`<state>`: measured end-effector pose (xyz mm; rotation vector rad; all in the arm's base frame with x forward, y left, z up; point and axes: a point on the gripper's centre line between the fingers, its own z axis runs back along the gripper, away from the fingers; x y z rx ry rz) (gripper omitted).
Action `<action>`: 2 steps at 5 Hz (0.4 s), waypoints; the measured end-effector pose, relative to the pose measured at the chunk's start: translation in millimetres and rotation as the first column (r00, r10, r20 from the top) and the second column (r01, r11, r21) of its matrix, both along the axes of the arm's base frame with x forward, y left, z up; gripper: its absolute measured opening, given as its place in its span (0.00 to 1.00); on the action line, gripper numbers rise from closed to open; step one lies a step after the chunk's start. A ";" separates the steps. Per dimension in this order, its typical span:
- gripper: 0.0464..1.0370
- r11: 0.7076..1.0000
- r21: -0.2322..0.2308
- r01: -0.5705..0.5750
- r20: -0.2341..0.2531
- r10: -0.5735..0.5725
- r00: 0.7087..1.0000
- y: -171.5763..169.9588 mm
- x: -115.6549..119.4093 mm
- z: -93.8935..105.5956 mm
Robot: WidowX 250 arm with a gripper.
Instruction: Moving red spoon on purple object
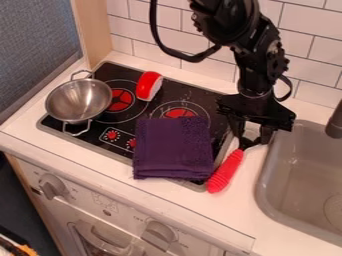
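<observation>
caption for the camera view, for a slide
The gripper at the dark end of a red spoon, beside a folded purple cloth on a toy stove

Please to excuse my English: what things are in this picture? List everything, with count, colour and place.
pot: 1, silver, stove's left side
red-white thing: 1, red and white, stove's back
cloth: 1, purple, stove's front
spoon: 1, red handle, right of cloth
stove: 1, black with red, on counter
counter: 1, white, around stove
sink: 1, grey, right
faucet: 1, dark, right edge
knobs: 2 large, grey, oven front
oven handle: 1, grey, bottom
tiles: many, white, back wall
panel: 1, wooden, upper left
arm: 1, black, top
gripper: 1, black, at spoon's upper end
</observation>
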<state>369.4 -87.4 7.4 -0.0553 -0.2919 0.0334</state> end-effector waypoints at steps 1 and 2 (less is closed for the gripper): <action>0.53 0.999 -0.002 -0.040 0.030 0.040 0.999 9.1 4.3 16.6; 0.53 0.999 -0.012 -0.045 0.083 0.046 0.996 14.0 9.7 38.8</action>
